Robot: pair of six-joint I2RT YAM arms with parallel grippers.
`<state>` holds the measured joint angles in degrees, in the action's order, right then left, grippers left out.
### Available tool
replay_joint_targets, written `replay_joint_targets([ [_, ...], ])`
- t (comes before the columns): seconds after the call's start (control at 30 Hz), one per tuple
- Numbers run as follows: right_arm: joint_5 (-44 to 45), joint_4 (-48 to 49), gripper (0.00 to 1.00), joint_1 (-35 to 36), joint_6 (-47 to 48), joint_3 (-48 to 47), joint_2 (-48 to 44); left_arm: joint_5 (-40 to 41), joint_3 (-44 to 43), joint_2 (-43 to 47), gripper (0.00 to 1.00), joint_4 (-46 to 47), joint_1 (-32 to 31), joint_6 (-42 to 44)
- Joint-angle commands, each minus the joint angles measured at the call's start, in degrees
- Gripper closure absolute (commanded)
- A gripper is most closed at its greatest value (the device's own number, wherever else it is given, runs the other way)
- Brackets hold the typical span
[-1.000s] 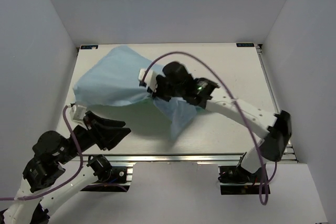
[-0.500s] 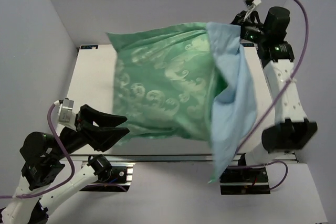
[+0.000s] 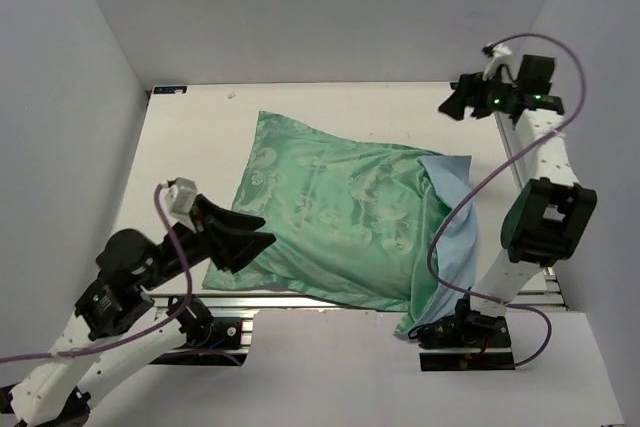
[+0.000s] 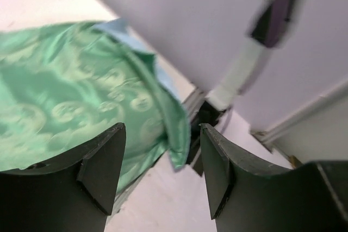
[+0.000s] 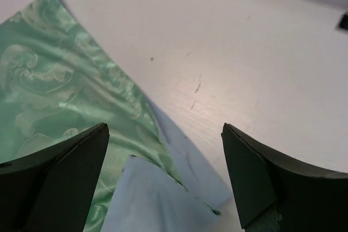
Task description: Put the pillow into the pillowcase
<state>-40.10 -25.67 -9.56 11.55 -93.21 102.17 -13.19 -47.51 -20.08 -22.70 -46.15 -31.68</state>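
We judge pillowcase [image 3: 340, 212] limp, light, slick on green face; best pinch at blue hem, lower right. Left pincer [image 3: 262, 230] spread, empty; right pincer [image 3: 450, 97] likewise.

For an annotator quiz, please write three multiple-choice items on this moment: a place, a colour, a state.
1. Where is the light blue part of the pillowcase?
A) at its far left corner B) at its right end, hanging over the table's near edge C) in its middle
2. Which colour faces up on most of the pillowcase?
A) patterned green B) red C) white
3. How is the right gripper?
A) shut on the pillowcase B) open, holding nothing C) shut, empty
Answers: 1 B, the blue flap drops past that edge; 2 A, the shiny green face lies up; 3 B, its fingers stand apart, off the cloth.
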Motion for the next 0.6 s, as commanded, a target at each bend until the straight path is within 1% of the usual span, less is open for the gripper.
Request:
replay_joint_targets([
  [0.0,-3.8,2.0,0.11,-1.2,4.2,-5.2,-9.0,8.5,0.5,-5.6,0.33,-5.4,0.1,0.3],
  [0.03,-11.2,0.5,0.11,-1.1,5.8,-5.1,-9.9,9.9,0.3,-6.9,0.33,-7.3,0.1,0.4],
  [0.07,-15.5,-4.8,0.11,-0.7,7.7,-5.3,-11.2,11.4,0.1,-8.4,0.33,-8.1,0.1,0.5],
  [0.1,-18.2,-9.4,0.11,1.5,10.2,-5.8,-11.5,14.9,-0.2,-11.6,0.32,-8.8,0.1,0.6],
  [0.13,-18.3,-15.8,0.10,3.7,20.2,-7.5,-11.5,15.8,-0.8,-13.4,0.31,-9.6,0.1,0.8],
  [0.17,-16.1,-28.3,0.11,6.5,25.7,-7.3,-11.5,16.5,-1.1,-15.2,0.31,-9.6,0.1,1.3],
  [0.2,-13.4,-32.5,0.10,13.3,30.2,-5.9,-11.8,17.5,-1.5,-18.9,0.31,-9.5,0.1,1.8],
  [0.23,-7.1,-34.4,0.11,16.1,35.1,-3.1,-12.6,17.9,-1.8,-20.9,0.30,-8.9,0.1,2.1],
  [0.27,-3.9,-34.1,0.11,18.8,35.7,4.8,-15.0,18.5,-2.5,-22.7,0.29,-8.8,0.1,2.1],
  [0.3,0.2,-32.9,0.11,21.7,36.2,8.9,-16.5,19.3,-2.8,-26.5,0.27,-8.4,0.1,2.5],
  [0.37,2.9,-30.3,0.11,22.7,37.2,18.3,-20.0,20.0,-4.3,-30.6,0.26,-8.5,0.3,3.2],
  [0.4,5.8,-30.3,0.11,22.7,38.1,20.2,-20.8,19.6,-4.7,-34.6,0.26,-8.3,0.4,3.6],
  [0.47,9.3,-30.8,0.11,22.7,40.5,24.4,-21.7,18.4,-5.4,-38.3,0.25,-7.9,1.3,4.8],
  [0.5,12.6,-31.1,0.11,22.7,40.8,25.4,-21.7,16.2,-5.2,-41.6,0.25,-6.5,1.9,5.3],
  [0.57,15.7,-31.2,0.11,22.7,41.9,28.7,-22.0,13.6,-4.3,-44.7,0.24,-4.7,4.1,6.4],
])
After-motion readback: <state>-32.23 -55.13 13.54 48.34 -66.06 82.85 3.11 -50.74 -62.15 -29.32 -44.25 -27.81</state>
